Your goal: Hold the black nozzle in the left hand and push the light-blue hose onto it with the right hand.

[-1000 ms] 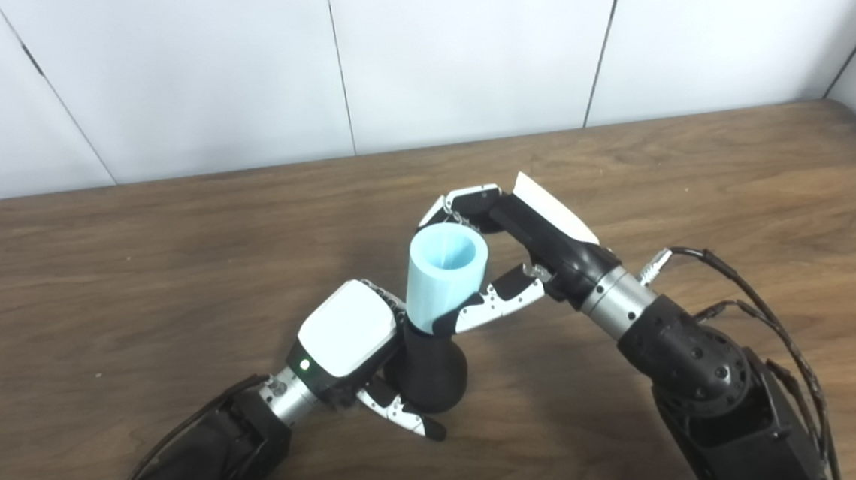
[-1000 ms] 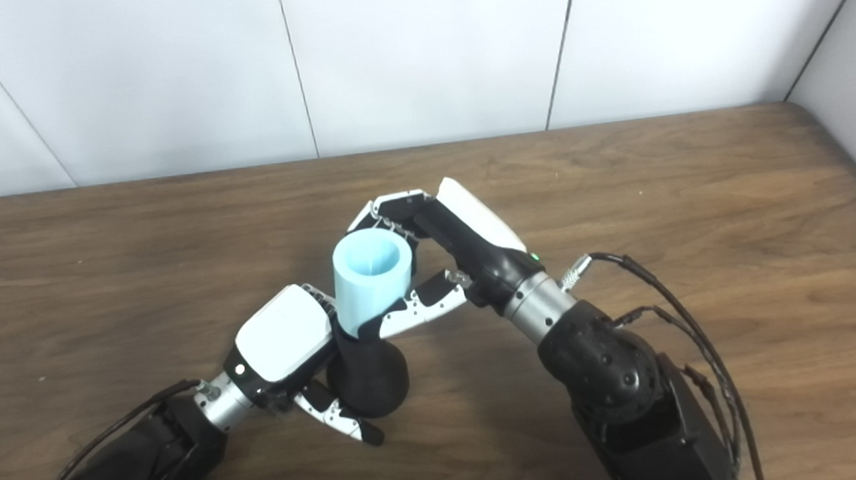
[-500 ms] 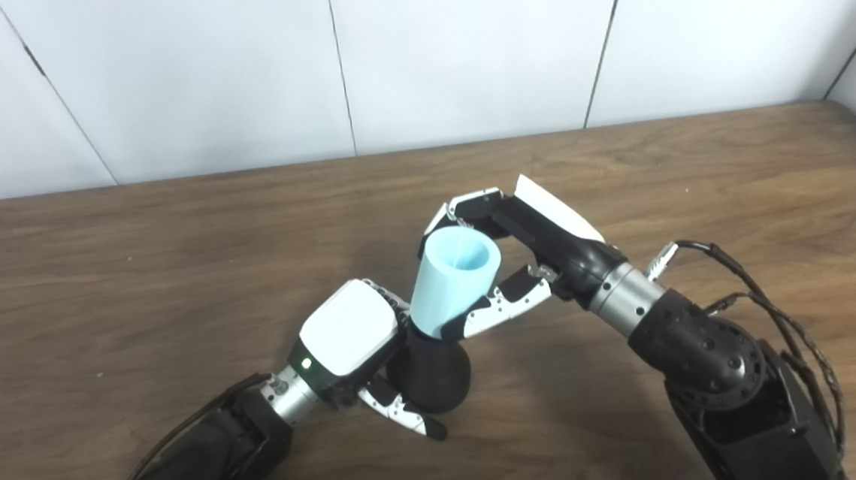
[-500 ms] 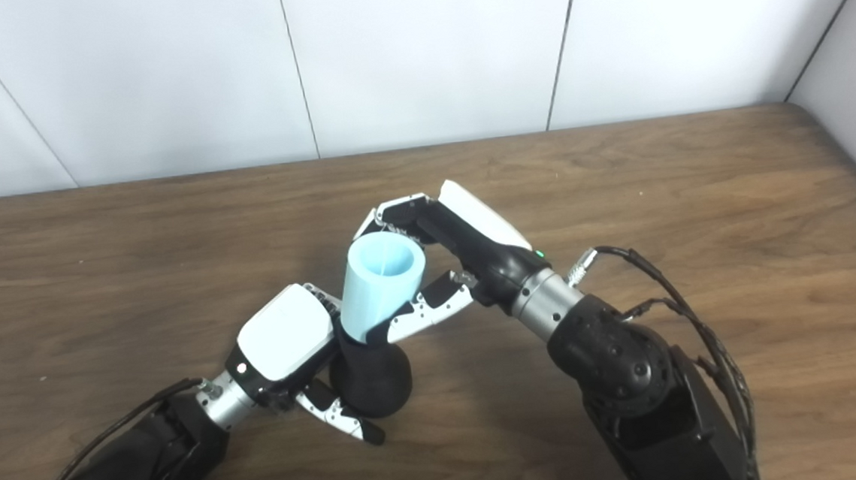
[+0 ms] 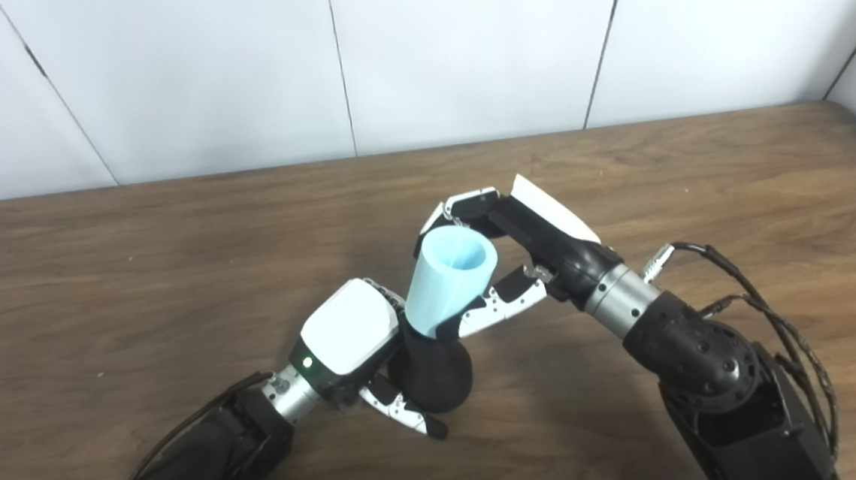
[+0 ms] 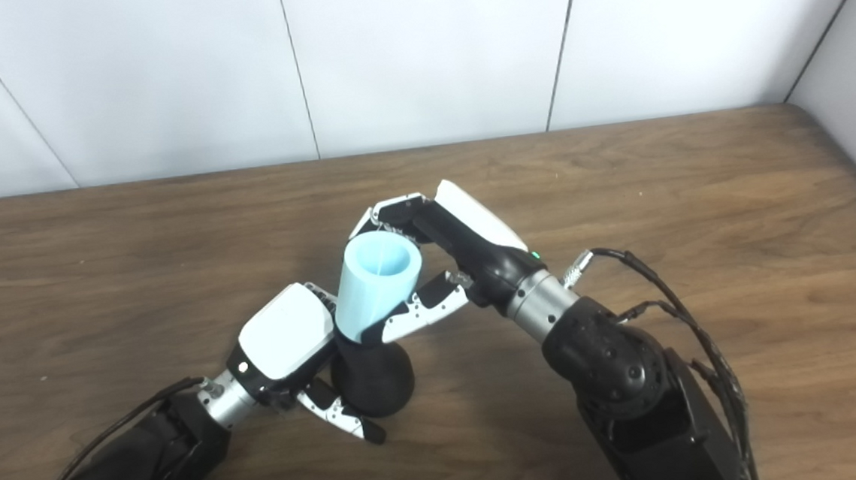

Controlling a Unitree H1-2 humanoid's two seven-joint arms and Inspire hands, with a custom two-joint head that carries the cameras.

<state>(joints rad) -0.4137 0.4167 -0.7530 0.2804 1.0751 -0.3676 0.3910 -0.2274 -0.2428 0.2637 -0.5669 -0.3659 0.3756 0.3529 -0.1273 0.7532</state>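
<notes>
The black nozzle [image 5: 435, 373], wide and rounded at its base, is held above the table's near middle by my left hand [image 5: 356, 343], which is shut on it. Its narrow top end disappears into the lower end of the light-blue hose [image 5: 447, 280], a short open tube leaning up and to the right. My right hand [image 5: 508, 261] is shut on the hose, fingers behind its rim and thumb under its side. In the right eye view the hose [image 6: 376, 283] likewise sits on the nozzle [image 6: 372, 379]. How deep the nozzle reaches inside is hidden.
The brown wooden table [image 5: 99, 278] spreads around both hands, with white wall panels [image 5: 460, 49] behind its far edge. Black cables [image 5: 749, 300] loop off my right forearm at the lower right.
The hose has tilted further to the right and then slid slightly left and down onto the nozzle. My right hand shifted with it. My left hand has barely moved.
</notes>
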